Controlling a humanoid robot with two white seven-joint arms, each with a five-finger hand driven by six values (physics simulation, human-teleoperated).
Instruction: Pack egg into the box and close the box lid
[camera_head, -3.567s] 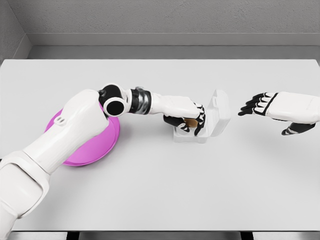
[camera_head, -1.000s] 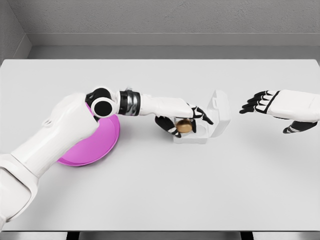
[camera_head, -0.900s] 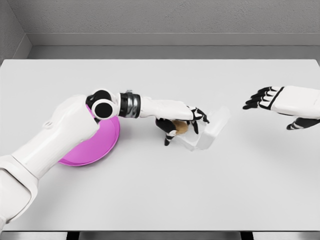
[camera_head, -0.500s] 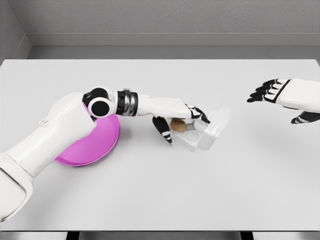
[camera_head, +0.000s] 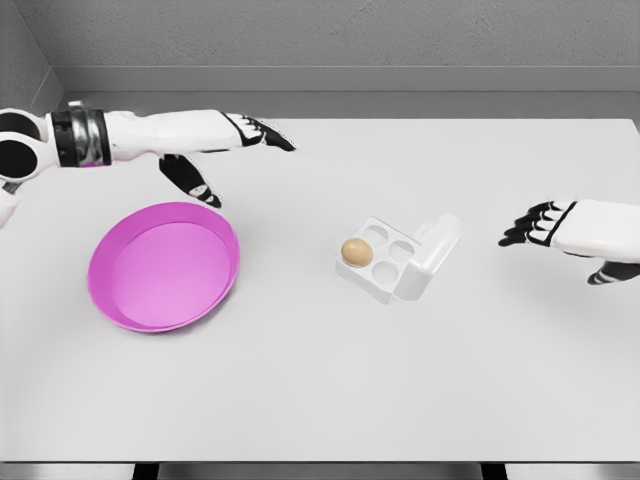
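A brown egg (camera_head: 356, 251) sits in the near-left cup of the white egg box (camera_head: 384, 267), whose lid (camera_head: 430, 256) stands open on its right side, tilted back. My left hand (camera_head: 225, 150) hovers far to the upper left of the box, fingers spread, holding nothing. At the right edge my right hand (camera_head: 548, 224) is open too, level with the box and well apart from the lid.
A pink bowl (camera_head: 164, 265) lies on the white table (camera_head: 320, 380) left of the box, below my left hand. A grey wall runs along the table's far edge.
My left hand has let go of the egg and swung away from the box to the upper left. The egg stays in the box. My right hand dropped lower.
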